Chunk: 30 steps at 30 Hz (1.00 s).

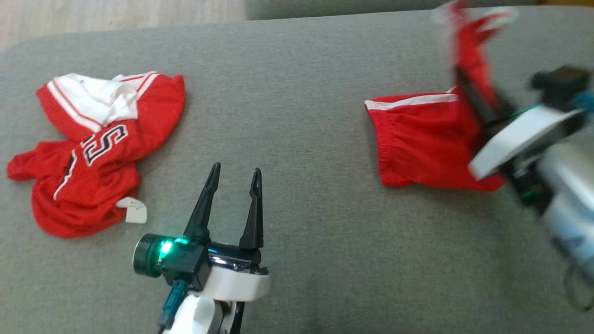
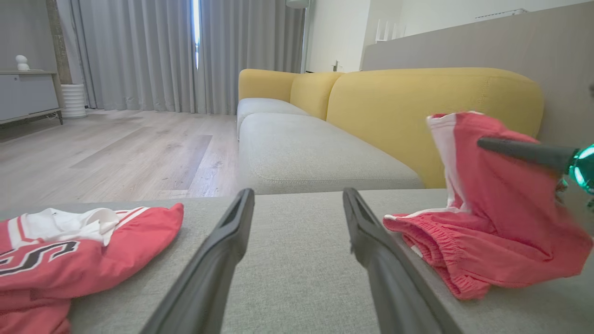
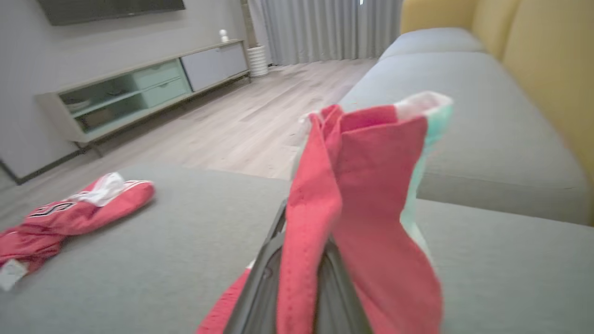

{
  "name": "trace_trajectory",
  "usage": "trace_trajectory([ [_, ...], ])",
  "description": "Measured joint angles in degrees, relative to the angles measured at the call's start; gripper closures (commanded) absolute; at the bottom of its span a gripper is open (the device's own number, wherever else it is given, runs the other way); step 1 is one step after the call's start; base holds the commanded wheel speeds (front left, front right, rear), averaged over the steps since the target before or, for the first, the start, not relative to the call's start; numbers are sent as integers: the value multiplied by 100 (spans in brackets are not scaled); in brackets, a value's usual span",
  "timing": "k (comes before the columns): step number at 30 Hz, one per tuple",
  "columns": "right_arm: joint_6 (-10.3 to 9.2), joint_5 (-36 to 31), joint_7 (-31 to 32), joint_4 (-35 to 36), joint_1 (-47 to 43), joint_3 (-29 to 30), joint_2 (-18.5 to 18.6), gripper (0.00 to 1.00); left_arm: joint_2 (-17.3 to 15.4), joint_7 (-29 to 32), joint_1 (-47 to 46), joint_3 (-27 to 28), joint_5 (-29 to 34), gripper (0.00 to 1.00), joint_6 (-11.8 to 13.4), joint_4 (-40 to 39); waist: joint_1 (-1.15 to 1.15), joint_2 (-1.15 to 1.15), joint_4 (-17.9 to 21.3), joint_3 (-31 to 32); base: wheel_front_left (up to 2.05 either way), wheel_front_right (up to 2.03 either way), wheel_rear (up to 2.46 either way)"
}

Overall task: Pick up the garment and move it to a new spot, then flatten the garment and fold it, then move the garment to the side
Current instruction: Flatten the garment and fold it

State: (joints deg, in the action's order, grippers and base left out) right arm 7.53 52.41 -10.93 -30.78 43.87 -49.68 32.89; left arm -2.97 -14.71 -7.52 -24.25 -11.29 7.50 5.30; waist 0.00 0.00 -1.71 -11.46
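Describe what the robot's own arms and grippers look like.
The left gripper has two long, tapered dark fingers on a black housing with a glowing green light, a white collar and a blue-green cable plug. The right gripper, blurred, looks alike: dark fingers, white collar, green light, silvery forearm.

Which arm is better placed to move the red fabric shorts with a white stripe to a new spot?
Right. The right gripper is shut on the red fabric shorts, holding one edge up off the grey upholstered cushion. The left gripper is open and touches no garment.
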Motion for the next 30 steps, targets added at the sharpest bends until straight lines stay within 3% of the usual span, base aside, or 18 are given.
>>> trace_trajectory([
  [1, 0, -5, 35, 62, -88, 0, -144, 100, 0, 0, 2, -4, -9, 0, 0, 2, 0, 0, -35, 8, 0, 0, 0],
  [3, 0, 15, 100, 167, -351, -30, -422, 41, 0, 0, 3, -30, -46, 0, -2, 8, 0, 0, -108, 22, 0, 0, 0],
  [4, 0, 5, 121, 208, -510, -70, -525, 0, 0, 0, 3, -44, -64, 0, -2, 12, 0, 0, -145, 31, 0, 0, 0],
  [7, 0, -31, 87, 263, -975, -69, -677, 0, 0, 0, 32, -64, -84, 0, -26, 27, 1, 0, -244, 87, 0, 0, 0],
  [9, 0, -56, -105, 299, -1229, 250, -679, 0, 0, 0, 98, -54, -85, 0, -44, 20, 0, 0, -282, 161, 0, 0, 0],
  [12, 0, -231, -292, 469, -1553, 1031, -621, 0, 0, 0, 254, 16, -85, 0, -42, -4, 0, 0, -304, 321, 0, 0, 0],
  [17, 0, -1173, -345, 1165, -2577, 2709, -639, 0, -2, 0, 730, 222, -82, 0, 16, -79, 0, 0, -237, 693, 0, 0, 0],
  [22, 0, -1866, -346, 2101, -4107, 3729, -1369, 0, -5, 1, 1244, 378, -38, 0, 160, -255, -1, 0, -117, 1080, 0, 0, 0],
  [30, 0, -3053, -346, 2484, -5392, 4333, -2104, 0, -10, 1, 1874, 434, 334, 0, 177, -583, -1, 0, -83, 1511, 0, 0, 0],
])
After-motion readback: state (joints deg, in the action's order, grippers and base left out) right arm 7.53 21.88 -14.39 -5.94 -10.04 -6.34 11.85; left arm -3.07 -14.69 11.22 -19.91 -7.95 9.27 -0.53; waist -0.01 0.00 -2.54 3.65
